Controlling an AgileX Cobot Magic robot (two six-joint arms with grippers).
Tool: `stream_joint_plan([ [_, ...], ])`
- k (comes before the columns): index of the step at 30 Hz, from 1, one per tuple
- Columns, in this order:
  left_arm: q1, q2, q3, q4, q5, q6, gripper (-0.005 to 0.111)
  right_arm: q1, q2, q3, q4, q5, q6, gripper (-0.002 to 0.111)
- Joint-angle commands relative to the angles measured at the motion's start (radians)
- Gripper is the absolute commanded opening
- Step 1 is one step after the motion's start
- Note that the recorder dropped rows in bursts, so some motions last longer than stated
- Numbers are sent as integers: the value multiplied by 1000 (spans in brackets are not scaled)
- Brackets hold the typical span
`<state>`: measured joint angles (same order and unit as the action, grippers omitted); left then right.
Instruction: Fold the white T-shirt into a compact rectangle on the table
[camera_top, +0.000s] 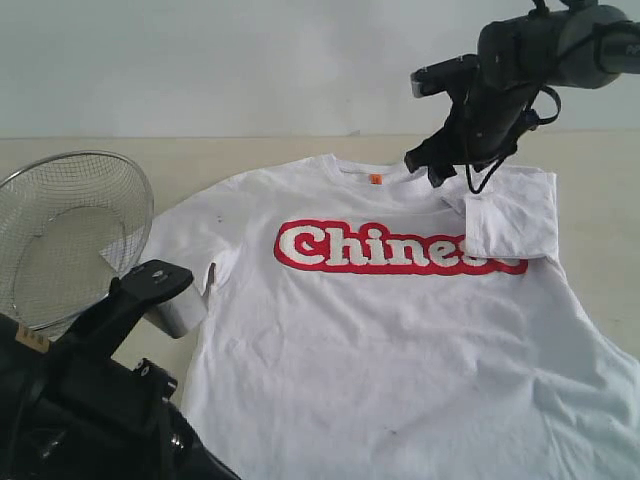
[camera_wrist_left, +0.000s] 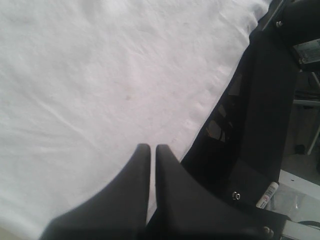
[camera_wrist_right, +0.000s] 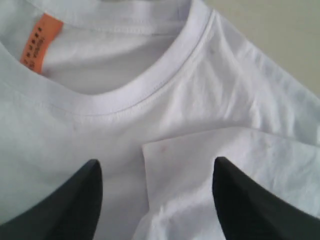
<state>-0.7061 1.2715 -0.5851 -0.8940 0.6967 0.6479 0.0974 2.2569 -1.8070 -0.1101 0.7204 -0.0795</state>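
Observation:
The white T-shirt (camera_top: 380, 340) lies chest-up on the table (camera_top: 600, 190), red "Chinese" lettering (camera_top: 380, 250) across it and an orange neck tag (camera_top: 376, 179) at the collar. Its sleeve on the right (camera_top: 512, 225) is folded inward and covers the end of the lettering. My right gripper (camera_top: 435, 168) hovers just above that sleeve near the collar, open, with nothing between its fingers. In the right wrist view the gripper (camera_wrist_right: 157, 162) straddles the folded sleeve's corner (camera_wrist_right: 150, 150). My left gripper (camera_wrist_left: 152, 147) is shut and empty over plain white fabric (camera_wrist_left: 100, 75).
A round wire-mesh basket (camera_top: 70, 235) stands tilted at the left, beside the shirt's other sleeve (camera_top: 185, 235). The left arm's black body (camera_top: 90, 400) fills the lower left corner. Bare tabletop shows along the back and at the right of the shirt.

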Motion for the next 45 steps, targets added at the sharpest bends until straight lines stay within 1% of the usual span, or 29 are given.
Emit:
stream_joint_plan([
  [1, -1, -7, 5, -7, 10, 7, 5, -6, -7, -12, -35, -25, -7, 45],
  [3, -1, -7, 5, -7, 11, 7, 5, -6, 5, -15, -35, -25, -7, 45],
  [6, -1, -7, 5, -7, 15, -2, 5, -6, 34, -19, -32, -18, -7, 52],
  [8, -1, -7, 5, -7, 18, -2, 5, -6, 49, -19, -30, -16, -6, 54],
  [19, -1, -7, 5, -7, 18, -5, 5, -6, 108, -19, -30, -13, 0, 53],
  [21, -1, -7, 5, -7, 18, -5, 5, -6, 116, -19, -30, -13, 13, 44],
  [22, -1, -7, 5, -7, 18, -5, 5, -6, 118, -19, -30, -17, 28, 36],
  [23, -1, -7, 5, -7, 18, -5, 5, -6, 118, -19, -30, -17, 29, 29],
  [26, -1, -7, 5, -7, 18, -5, 5, -6, 118, -19, -30, -22, 59, 14],
  [28, -1, -7, 5, -7, 18, -5, 5, -6, 118, -19, -30, -29, 94, 1],
  [29, -1, -7, 5, -7, 18, -5, 5, -6, 118, -19, -30, -33, 103, 0],
  [45, -1, -7, 5, -7, 18, -5, 5, -7, 99, -20, -36, -86, 256, 0],
])
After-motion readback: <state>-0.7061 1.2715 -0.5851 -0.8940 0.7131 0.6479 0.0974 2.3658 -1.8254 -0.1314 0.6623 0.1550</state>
